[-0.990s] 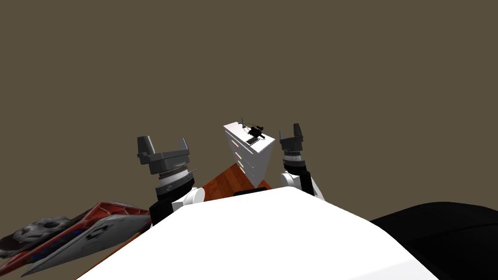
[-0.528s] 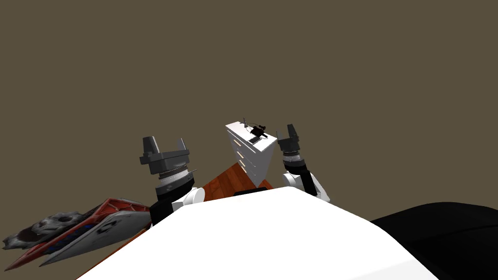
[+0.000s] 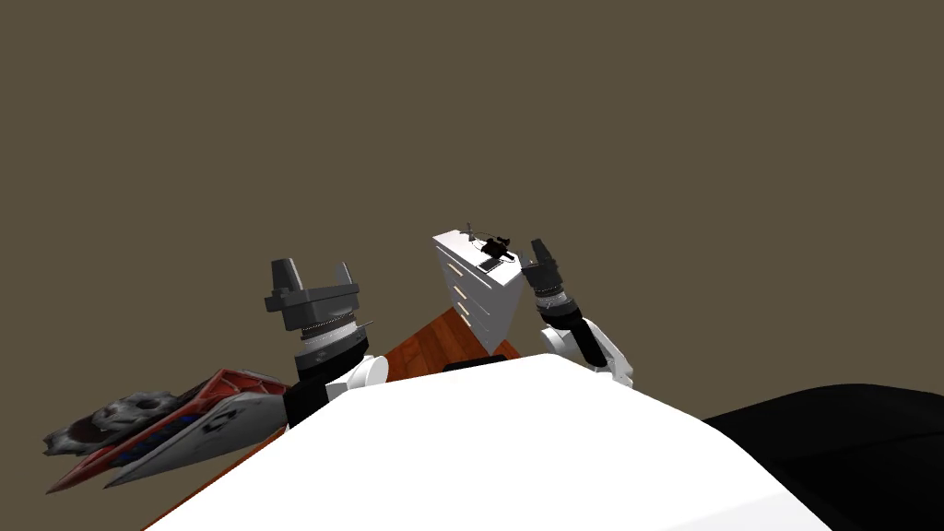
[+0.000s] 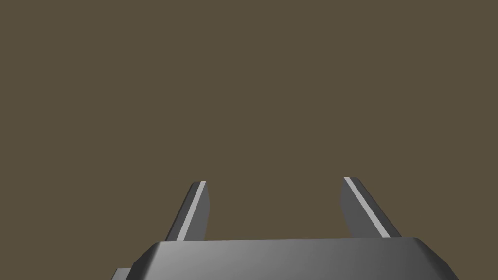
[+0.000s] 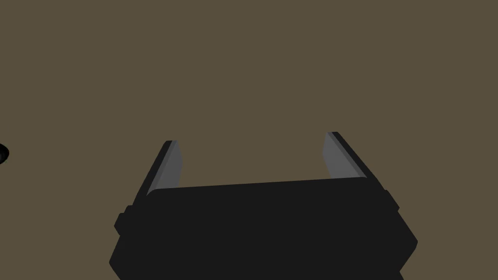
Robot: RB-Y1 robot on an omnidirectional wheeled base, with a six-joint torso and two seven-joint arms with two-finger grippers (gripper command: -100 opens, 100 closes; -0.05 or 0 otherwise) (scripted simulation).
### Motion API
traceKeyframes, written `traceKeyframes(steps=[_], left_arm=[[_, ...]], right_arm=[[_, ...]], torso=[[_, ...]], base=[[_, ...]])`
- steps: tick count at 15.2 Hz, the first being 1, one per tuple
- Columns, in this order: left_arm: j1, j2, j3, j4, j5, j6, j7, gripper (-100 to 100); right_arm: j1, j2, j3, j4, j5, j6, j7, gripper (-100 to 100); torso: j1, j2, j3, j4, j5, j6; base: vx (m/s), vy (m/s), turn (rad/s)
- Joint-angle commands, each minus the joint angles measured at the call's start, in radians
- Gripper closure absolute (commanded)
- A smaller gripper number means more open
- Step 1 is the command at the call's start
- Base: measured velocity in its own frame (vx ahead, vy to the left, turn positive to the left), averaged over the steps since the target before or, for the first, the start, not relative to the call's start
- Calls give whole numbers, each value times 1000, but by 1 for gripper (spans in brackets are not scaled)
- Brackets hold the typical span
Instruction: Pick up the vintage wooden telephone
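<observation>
A: We see the floor (image 3: pixel 431 347) as reddish wood planks, faintly glossy.
B: Agreed. Our dresser (image 3: pixel 479 293) looks smooth, matt white, and the telephone (image 3: pixel 499 247) plain matt black (its material too small for us to tell).

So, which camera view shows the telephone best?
The head view: the small dark telephone sits on top of the white chest of drawers, close to the right gripper. The left wrist view faces a plain brown surface; the right wrist view has a black speck at its edge, too little to identify.
</observation>
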Motion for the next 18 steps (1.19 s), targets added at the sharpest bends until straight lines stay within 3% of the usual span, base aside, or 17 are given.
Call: traceKeyframes(steps=[1, 18], left_arm=[[0, 0, 0, 0, 0, 0, 0, 0], [0, 0, 0, 0, 0, 0, 0, 0]], right_arm=[[-9, -50, 4, 6, 4, -2, 3, -100], [-72, -413, 49, 45, 40, -14, 36, -100]], torso=[[0, 0, 0, 0, 0, 0], [0, -1, 0, 0, 0, 0]], base=[[-3, 71, 30], [4, 65, 25]])
